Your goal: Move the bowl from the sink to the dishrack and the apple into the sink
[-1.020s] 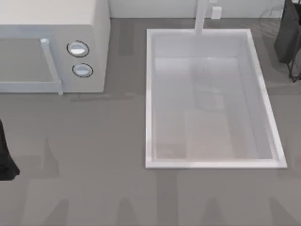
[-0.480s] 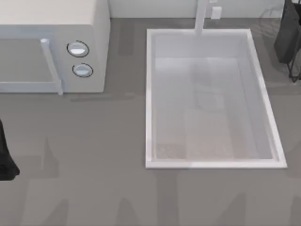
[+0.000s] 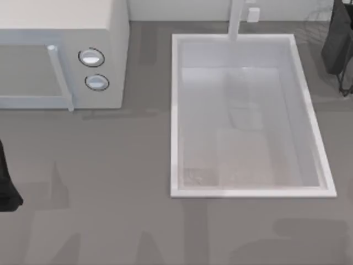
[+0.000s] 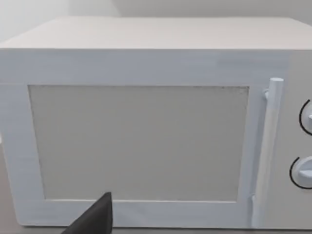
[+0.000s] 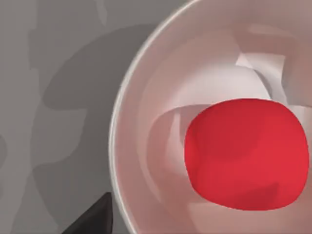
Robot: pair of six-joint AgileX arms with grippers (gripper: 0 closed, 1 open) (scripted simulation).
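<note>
Down on the grey matte bench (image 3: 110, 182), the sink (image 3: 175, 110) is a big white rectangular basin with a raised, smooth rim and a pale glossy floor that catches soft reflections. Its white faucet post (image 3: 236, 19) stands straight up at the sink's far rim. To the sink's left sits the microwave (image 3: 110, 33), a boxy white unit with two round knobs (image 3: 91, 57) facing the sink, and a slim rod handle (image 4: 268, 146) running down beside its flat grey door panel (image 4: 139, 141).

Just past the sink's far right corner, thin grey wires of the dishrack (image 3: 317, 19) curve faintly, and a black piece of the rack stands beside them. The left arm (image 3: 6, 187) sits parked, a dark shape well off to the sink's left at the bench edge, its wrist view looking square at the microwave door.

From the right wrist, the apple (image 5: 246, 153) is plain bright red, rounded and smooth, lying inside a pale, glossy pinkish-white dish (image 5: 131, 146) with a thin light rim, held up above the grey bench. A black fingertip (image 5: 95, 217) pokes in just beside that rim. How far either set of jaws stands open, I cannot tell.
</note>
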